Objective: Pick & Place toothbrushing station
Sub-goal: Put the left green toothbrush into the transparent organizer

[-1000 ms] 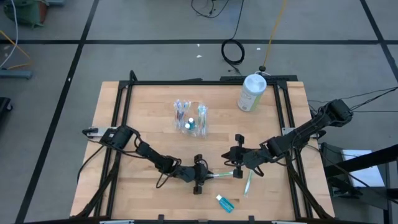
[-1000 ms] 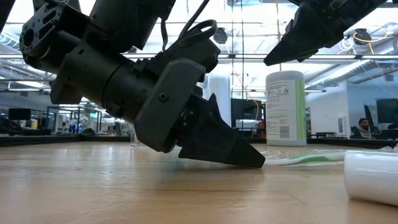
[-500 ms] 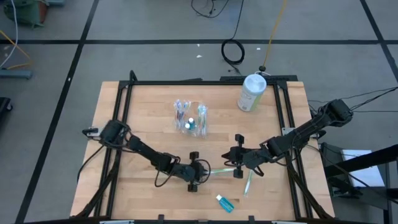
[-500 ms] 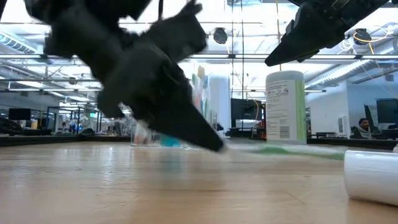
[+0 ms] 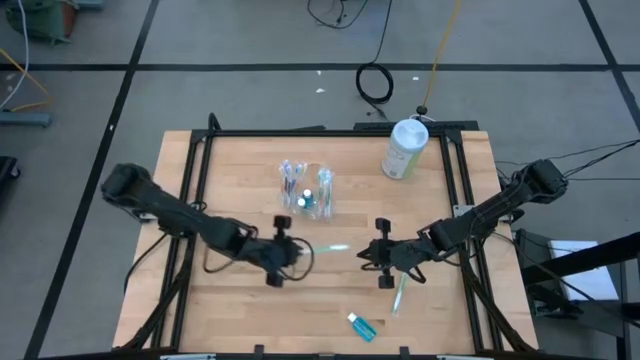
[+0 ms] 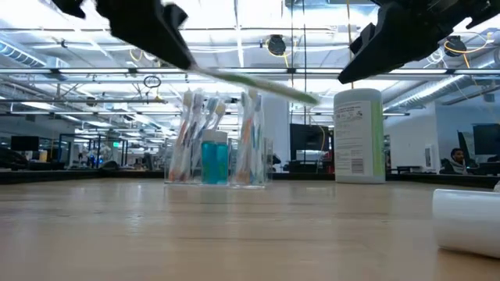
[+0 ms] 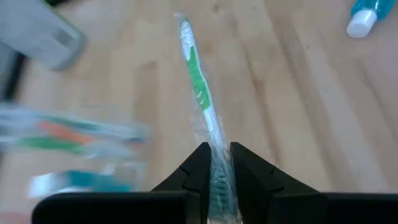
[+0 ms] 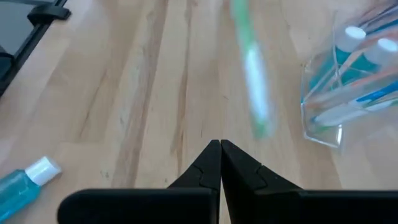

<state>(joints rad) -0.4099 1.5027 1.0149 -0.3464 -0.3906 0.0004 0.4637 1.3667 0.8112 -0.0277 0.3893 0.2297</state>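
My left gripper (image 5: 300, 250) is shut on a green-and-white toothbrush (image 5: 332, 247) in clear wrap, held in the air just in front of the transparent toothbrushing station (image 5: 308, 190). The station stands on its base on the wood, and brushes and a blue tube stand in its slots; it also shows in the low view (image 6: 215, 148). My right gripper (image 5: 372, 256) is shut and empty, hovering right of the held brush. A second green toothbrush (image 5: 400, 293) lies flat on the table near it. My left gripper pinches the toothbrush near one end, at its bristle head, between its two fingers. The fingers come from the table's left and lie along the brush. The brush sticks out past the fingertips toward the right, lifted clear, its free end (image 6: 308, 97) tilted slightly down.
A tall white-and-green canister (image 5: 405, 148) stands at the far right of the table. A small blue tube with a white cap (image 5: 362, 325) lies near the front edge. A black frame (image 5: 330, 131) runs along the table's borders. Bare wood lies at front left.
My left gripper has risen from the table and gone toward the left and far edges, after closing on the toothbrush. The brush, which lay on the wood, now hangs clear in front of the station.
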